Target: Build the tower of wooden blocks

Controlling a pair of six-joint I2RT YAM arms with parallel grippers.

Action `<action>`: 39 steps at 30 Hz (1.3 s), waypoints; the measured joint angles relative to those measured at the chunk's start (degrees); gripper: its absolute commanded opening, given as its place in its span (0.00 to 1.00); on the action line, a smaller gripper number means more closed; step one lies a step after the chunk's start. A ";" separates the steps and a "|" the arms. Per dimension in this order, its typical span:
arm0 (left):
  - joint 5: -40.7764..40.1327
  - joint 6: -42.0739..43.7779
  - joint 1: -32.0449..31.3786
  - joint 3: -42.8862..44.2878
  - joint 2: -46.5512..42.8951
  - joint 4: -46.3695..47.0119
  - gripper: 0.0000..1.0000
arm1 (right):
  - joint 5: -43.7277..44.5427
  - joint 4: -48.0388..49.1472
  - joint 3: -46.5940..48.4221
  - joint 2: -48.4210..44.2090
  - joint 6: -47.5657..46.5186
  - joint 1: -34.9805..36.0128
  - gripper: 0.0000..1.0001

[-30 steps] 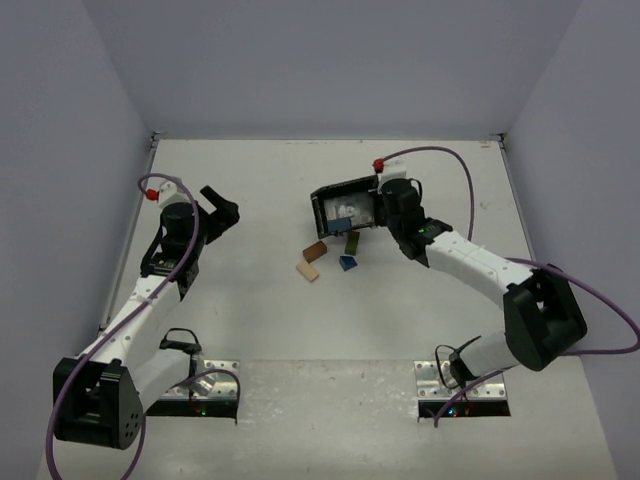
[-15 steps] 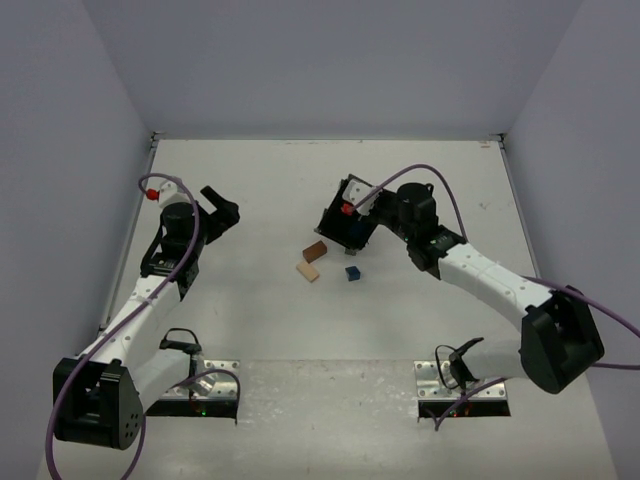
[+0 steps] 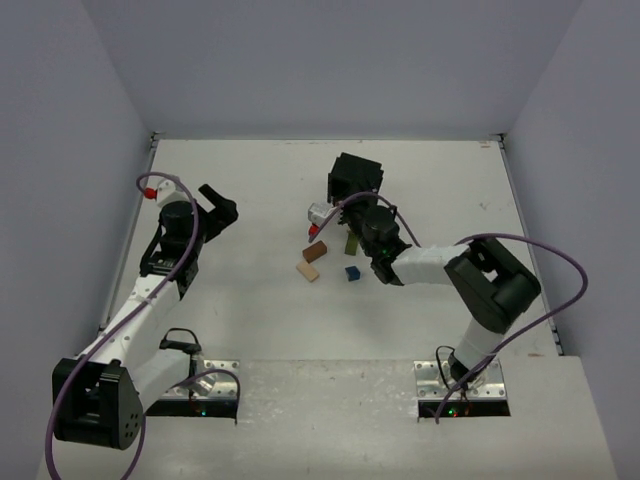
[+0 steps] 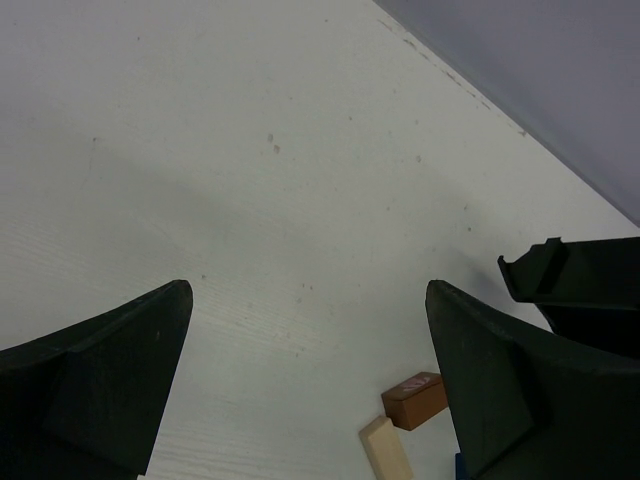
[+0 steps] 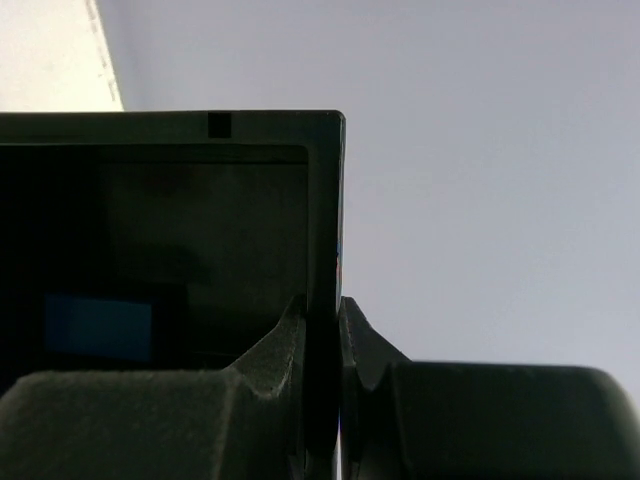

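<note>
**Bin tipped above loose blocks, tower not yet begun**

The right pincer (image 5: 322, 325) is clamping shut on one wall of the black bin (image 3: 355, 173), holding it raised and tipped, probably to pour its load out. No wood block tower is standing yet. Its pieces are lying loose near the middle of the table (image 3: 250, 170): the brown block (image 3: 316, 250) and tan block (image 3: 308, 271) close together, the blue block (image 3: 352, 272) at 3 o'clock of the tan one, and the green block (image 3: 352, 243) at 12 o'clock of the blue. A blue patch is showing inside the bin; I cannot tell whether it is another block. The left pincer (image 4: 306, 300) is hanging wide open and empty at 9 o'clock of the pieces, well apart. Open tabletop is lying between them, giving room to approach, while the bin is crowding the 12 o'clock side.
</note>
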 measured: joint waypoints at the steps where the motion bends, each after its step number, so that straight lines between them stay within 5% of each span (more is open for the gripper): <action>1: -0.10 0.02 0.00 0.07 0.00 -0.02 1.00 | 0.58 1.60 0.00 2.15 -2.50 0.27 0.00; 17: -0.91 0.24 0.00 0.30 1.29 -0.41 1.00 | 5.95 8.51 -0.83 1.57 -7.37 2.23 0.00; 23: -0.98 0.61 0.00 0.39 1.27 -0.76 1.00 | 14.93 1.33 6.37 2.14 1.08 2.32 0.00; 27: -0.98 0.63 0.00 0.39 1.27 -0.89 1.00 | 20.73 -20.01 21.38 1.00 24.28 -1.04 0.00; 29: -0.98 0.65 0.00 0.39 1.25 -1.06 1.00 | 11.16 -42.64 31.39 0.21 42.86 -6.13 0.00; 32: -0.96 0.79 0.00 0.41 1.26 -1.19 1.00 | -2.81 -63.12 42.22 0.15 63.64 -15.81 0.00; 39: -0.37 0.89 0.00 0.50 1.32 -1.17 1.00 | -16.52 -84.58 50.11 2.95 89.55 -32.10 0.00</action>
